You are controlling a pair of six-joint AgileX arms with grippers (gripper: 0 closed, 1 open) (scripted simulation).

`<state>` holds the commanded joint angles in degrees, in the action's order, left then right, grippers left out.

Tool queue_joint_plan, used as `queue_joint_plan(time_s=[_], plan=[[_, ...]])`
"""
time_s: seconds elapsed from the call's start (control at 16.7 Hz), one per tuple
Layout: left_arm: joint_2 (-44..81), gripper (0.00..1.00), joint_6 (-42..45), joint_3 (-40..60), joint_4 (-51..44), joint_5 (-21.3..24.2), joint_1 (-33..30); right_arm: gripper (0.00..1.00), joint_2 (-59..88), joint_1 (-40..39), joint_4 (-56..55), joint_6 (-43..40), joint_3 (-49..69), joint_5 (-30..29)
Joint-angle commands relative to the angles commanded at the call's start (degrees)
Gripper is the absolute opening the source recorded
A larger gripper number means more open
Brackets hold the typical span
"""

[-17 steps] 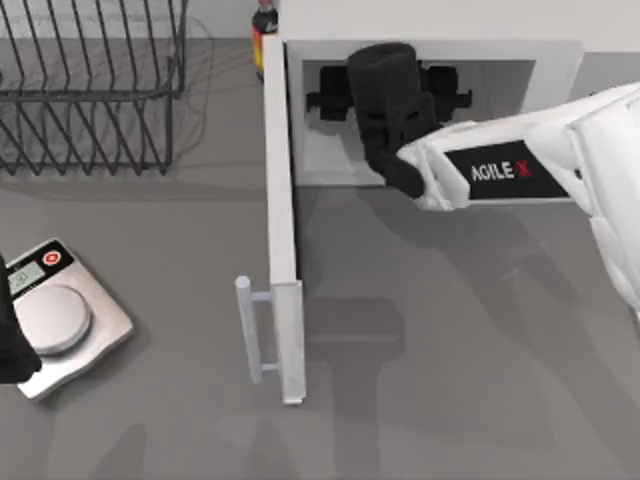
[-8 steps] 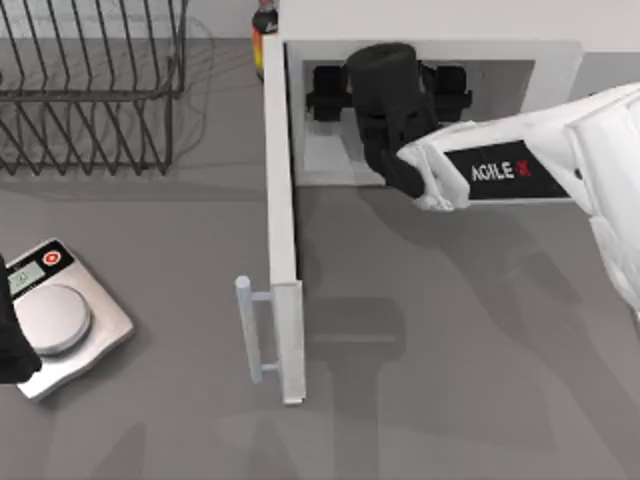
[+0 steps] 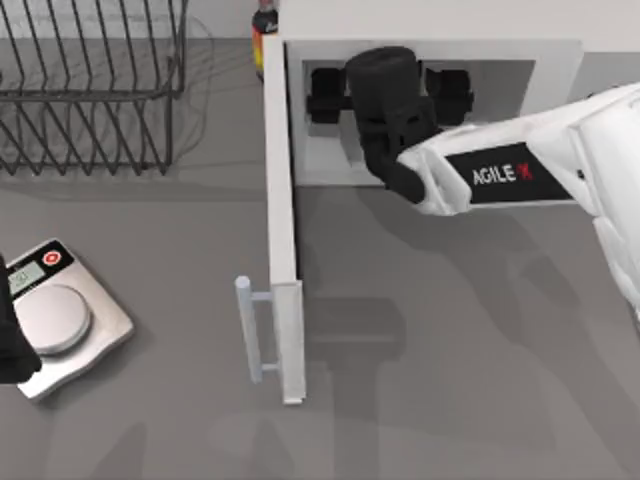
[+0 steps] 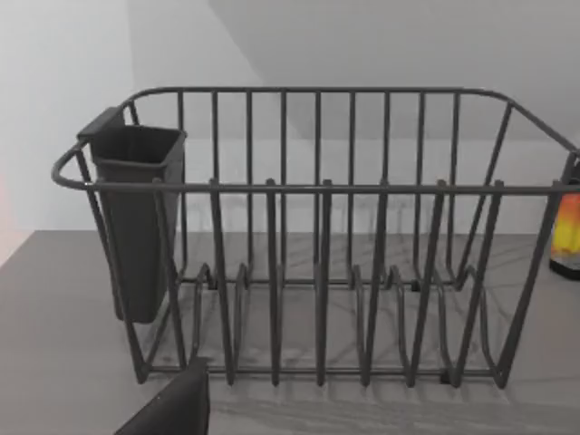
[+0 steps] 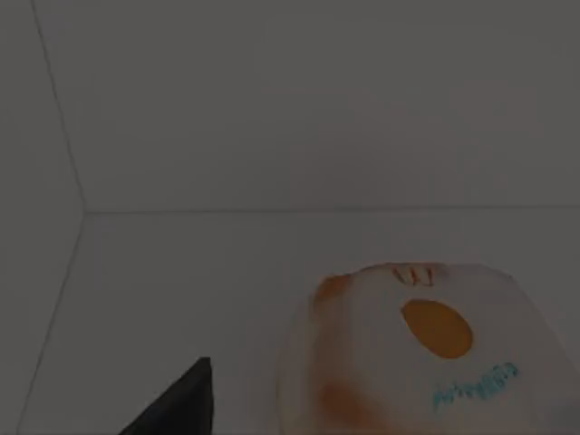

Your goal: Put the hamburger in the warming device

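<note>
The warming device, a white microwave, stands at the back with its door swung wide open toward the front. My right gripper reaches into the cavity, its fingers spread open to either side. In the dim right wrist view the hamburger, a pale bun with orange patches, lies on the white cavity floor, apart from the one dark fingertip in sight. From above, the wrist hides the hamburger. My left gripper is parked open at the table's left edge beside the scale.
A silver kitchen scale sits at the front left. A dark wire dish rack with a grey cup fills the back left. A bottle stands behind the door hinge. The door's bar handle juts left.
The right gripper's fingers have spread a little wider inside the microwave. The left arm, door and scale have not moved.
</note>
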<state>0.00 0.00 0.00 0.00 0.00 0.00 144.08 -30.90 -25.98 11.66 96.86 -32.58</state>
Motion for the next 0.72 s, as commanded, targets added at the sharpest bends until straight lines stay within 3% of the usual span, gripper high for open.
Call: queue_joint_plan(time_s=[0.72], plan=[[0.00,1.00,0.00,0.00,0.00,0.00,0.00,1.00,-20.77,-14.25,-13.82,7.69,-41.79,-12.62]])
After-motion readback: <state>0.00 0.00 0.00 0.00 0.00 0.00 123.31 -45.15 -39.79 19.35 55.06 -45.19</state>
